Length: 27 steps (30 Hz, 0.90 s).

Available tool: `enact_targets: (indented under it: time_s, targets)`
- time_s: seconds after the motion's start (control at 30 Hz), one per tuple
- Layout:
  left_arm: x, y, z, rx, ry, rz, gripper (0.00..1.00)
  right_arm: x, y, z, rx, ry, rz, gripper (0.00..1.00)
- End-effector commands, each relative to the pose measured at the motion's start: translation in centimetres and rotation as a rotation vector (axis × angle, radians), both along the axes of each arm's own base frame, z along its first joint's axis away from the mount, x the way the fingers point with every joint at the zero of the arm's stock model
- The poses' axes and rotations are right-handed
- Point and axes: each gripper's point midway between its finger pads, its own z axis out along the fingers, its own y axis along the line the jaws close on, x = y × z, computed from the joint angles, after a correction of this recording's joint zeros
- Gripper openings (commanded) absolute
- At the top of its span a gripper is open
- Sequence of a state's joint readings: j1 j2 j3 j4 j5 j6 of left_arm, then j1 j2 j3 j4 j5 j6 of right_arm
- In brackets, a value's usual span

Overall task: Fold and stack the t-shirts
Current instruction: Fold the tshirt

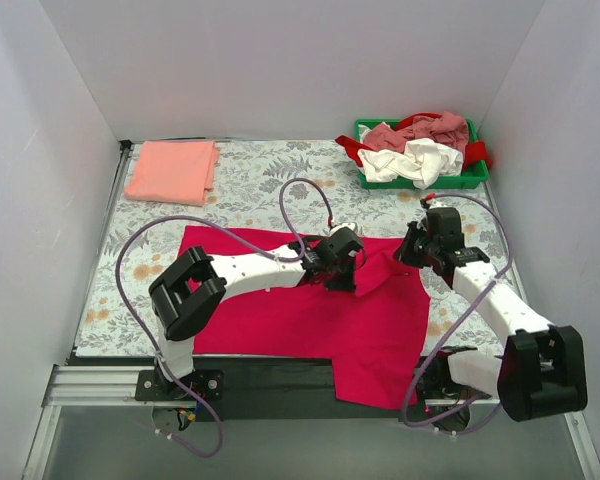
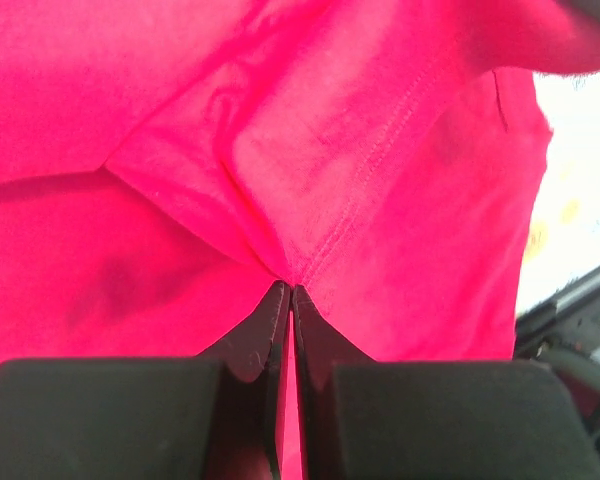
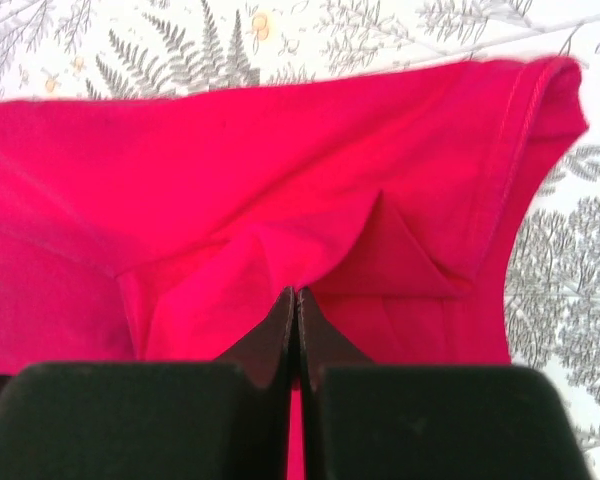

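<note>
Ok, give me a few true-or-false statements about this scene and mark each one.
The left end effector and right end effector are both shut on the crimson t-shirt. True.
A white t-shirt lies in the green bin. True.
The salmon-pink t-shirt is in that bin too. False: the salmon-pink t-shirt lies folded on the table, far left.
The crimson t-shirt is neatly folded small. False: it lies mostly spread out.

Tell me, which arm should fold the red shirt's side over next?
Probably right. The right gripper is shut on the red shirt near its right edge, ready to carry it across. The left gripper pinches the middle.
</note>
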<state>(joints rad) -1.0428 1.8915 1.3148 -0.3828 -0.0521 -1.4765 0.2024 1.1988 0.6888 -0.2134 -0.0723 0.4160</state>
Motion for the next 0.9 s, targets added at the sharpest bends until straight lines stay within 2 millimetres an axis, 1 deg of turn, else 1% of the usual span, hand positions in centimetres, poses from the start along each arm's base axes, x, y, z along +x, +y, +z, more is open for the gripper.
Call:
enact_targets:
  time_s: [0.0, 0.1, 0.13, 0.17, 0.2, 0.23, 0.27, 0.3, 0.37, 0.4, 0.43, 0.47, 0.57, 0.6, 0.63, 0.67, 0.7, 0.73, 0.77, 0.8, 0.83, 0.87]
  targets:
    - [-1.5, 0.2, 3.4, -0.066, -0.015, -0.071, 0.0, -4.1, 0.0, -0.8, 0.017, 0.076, 0.048, 0.01]
    - [-2.6, 0.5, 3.0, -0.066, 0.017, -0.113, 0.0, -5.9, 0.3, -0.7, 0.042, 0.094, 0.07, 0.01]
    - [-2.8, 0.7, 2.7, -0.058, 0.022, -0.121, 0.0, -7.0, 0.8, -0.5, 0.074, 0.1, 0.096, 0.01]
    - [-2.9, 0.8, 2.6, -0.055, 0.025, -0.128, 0.0, -7.6, 0.9, -0.5, 0.088, 0.107, 0.099, 0.01]
    - [-3.2, 0.9, 2.5, -0.054, 0.03, -0.142, 0.0, -8.1, 0.9, -0.5, 0.093, 0.111, 0.104, 0.01]
    - [-3.4, 1.4, 2.4, -0.049, 0.029, -0.144, 0.0, -9.1, 0.7, -0.5, 0.086, 0.123, 0.102, 0.01]
    - [-3.6, 1.6, 2.0, -0.04, 0.033, -0.151, 0.0, -9.5, 0.4, -0.5, 0.078, 0.128, 0.096, 0.01]
    - [-3.7, 1.8, 2.4, -0.048, 0.025, -0.156, 0.0, -9.8, 0.1, -0.5, 0.067, 0.132, 0.089, 0.01]
    - [-4.4, 2.2, 2.0, -0.049, 0.044, -0.186, 0.0, -10.3, -0.2, -0.2, 0.057, 0.122, 0.08, 0.01]
    - [-4.8, 2.2, 2.0, -0.053, 0.046, -0.204, 0.0, -10.9, -0.4, -0.4, 0.051, 0.143, 0.072, 0.01]
    - [-5.5, 2.1, 1.9, -0.066, 0.071, -0.237, 0.0, -11.1, -0.4, -0.3, 0.059, 0.135, 0.064, 0.01]
    - [-5.9, 2.4, 1.4, -0.06, 0.089, -0.247, 0.0, -11.6, -0.5, -0.8, 0.059, 0.149, 0.059, 0.01]
    - [-6.7, 2.9, 0.4, -0.048, 0.122, -0.265, 0.0, -12.5, -0.8, -1.4, 0.064, 0.161, 0.034, 0.01]
    - [-6.7, 3.0, 0.4, -0.046, 0.123, -0.257, 0.0, -12.9, -1.0, -1.8, 0.059, 0.167, 0.024, 0.03]
    - [-6.6, 3.1, 0.6, -0.048, 0.118, -0.253, 0.0, -13.0, -1.3, -2.1, 0.052, 0.173, 0.01, 0.06]
    - [-6.4, 3.4, 0.6, -0.038, 0.106, -0.24, 0.0, -13.1, -1.4, -2.2, 0.048, 0.172, 0.003, 0.12]
    - [-6.2, 3.5, 0.8, -0.035, 0.1, -0.232, 0.07, -13.3, -1.5, -2.4, 0.045, 0.179, -0.005, 0.17]
    - [-6.3, 3.6, 1.1, -0.033, 0.094, -0.231, 0.39, -13.2, -1.4, -2.2, 0.049, 0.173, 0.0, 0.35]
    - [-6.1, 3.7, 1.3, -0.034, 0.085, -0.228, 0.5, -13.0, -1.5, -2.0, 0.042, 0.164, 0.002, 0.43]
    - [-6.1, 3.9, 1.4, -0.033, 0.083, -0.227, 0.64, -12.7, -1.7, -1.8, 0.032, 0.152, -0.005, 0.49]
    - [-6.0, 3.9, 1.6, -0.034, 0.071, -0.232, 0.83, -12.0, -2.2, -1.2, 0.007, 0.124, -0.028, 0.55]
    - [-6.1, 4.0, 2.2, -0.042, 0.061, -0.233, 0.88, -11.6, -2.5, -0.6, -0.012, 0.1, -0.029, 0.67]
